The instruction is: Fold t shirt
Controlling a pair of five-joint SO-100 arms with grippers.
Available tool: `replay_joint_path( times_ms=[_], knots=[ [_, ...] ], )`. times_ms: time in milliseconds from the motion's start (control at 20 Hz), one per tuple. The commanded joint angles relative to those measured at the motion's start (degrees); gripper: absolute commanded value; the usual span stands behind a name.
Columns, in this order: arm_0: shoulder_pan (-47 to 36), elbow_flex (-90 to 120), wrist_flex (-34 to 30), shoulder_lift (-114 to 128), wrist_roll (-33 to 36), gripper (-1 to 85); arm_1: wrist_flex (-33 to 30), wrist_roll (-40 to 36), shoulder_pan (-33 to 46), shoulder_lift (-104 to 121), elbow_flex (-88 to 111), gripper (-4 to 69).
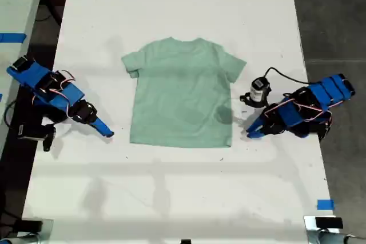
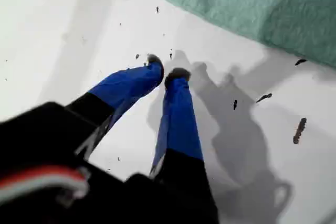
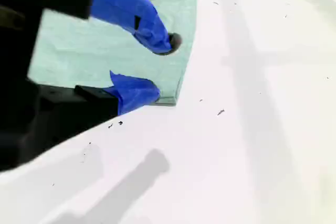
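The pale mint-green t shirt (image 1: 182, 92) lies flat and spread on the white table (image 1: 183, 198), neck toward the far edge. My first gripper (image 1: 251, 133) rests at the exterior view's right, just off the shirt's lower corner. Its blue fingers (image 2: 177, 85) are shut with nothing between them, and the t shirt (image 2: 262, 9) edge lies just ahead. My second gripper (image 1: 107, 132) sits at the exterior view's left, a short gap from the shirt's other lower corner. My second gripper (image 3: 163, 66) is open and empty, looking across the t shirt (image 3: 89, 51) along its hem.
A small black-and-white camera (image 1: 259, 91) with a cable rides on the arm at the exterior view's right. Blue tape (image 1: 325, 204) marks the table's near edge there. Dark specks (image 2: 299, 129) dot the table. Bare floor lies past the table's right side, and another table past its left.
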Motion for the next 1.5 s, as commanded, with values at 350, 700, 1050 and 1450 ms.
replay_joint_path(
  times_ms=[350,700,1050,1450],
  knots=[
    [-0.7,1.2,-1.1,0.3,0.3,11.3,-1.4,0.3,2.8,0.3,3.3,4.3],
    [-0.7,1.2,-1.1,0.3,0.3,11.3,-1.1,43.9,2.5,0.3,3.3,5.0],
    [-11.3,1.2,-1.1,0.3,0.6,11.3,-10.9,38.9,19.3,-4.9,-8.5,1.6],
    [-6.9,1.2,-2.7,0.3,-9.4,31.3,2.0,26.0,53.0,-62.5,-55.1,29.4]
  ],
)
